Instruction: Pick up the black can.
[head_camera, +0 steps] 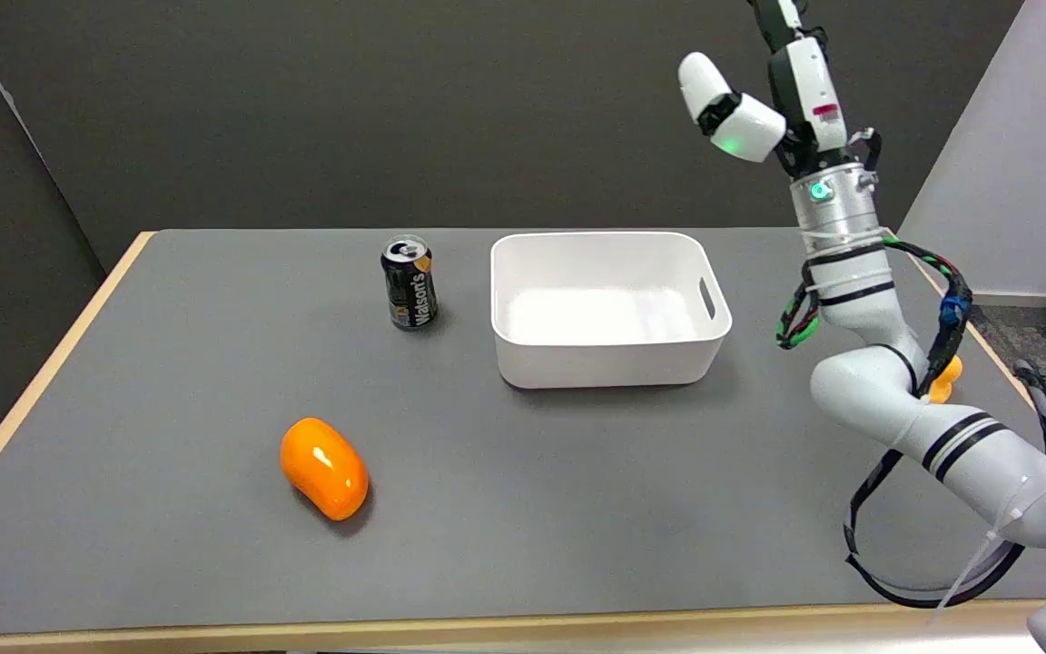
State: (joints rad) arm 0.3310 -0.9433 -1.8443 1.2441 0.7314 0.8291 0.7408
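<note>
Black can (409, 282), upright, apparently opened, on table

The only writing I can read stands on the black can (409, 282): the brand "Watson's" in pale letters, running lengthwise up its side. A small red label sits on the right hand (782, 86), but its print is too small to make out.

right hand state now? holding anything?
Right hand: raised above the table, mostly cut off at the frame's top; holds nothing visible, open.
</note>
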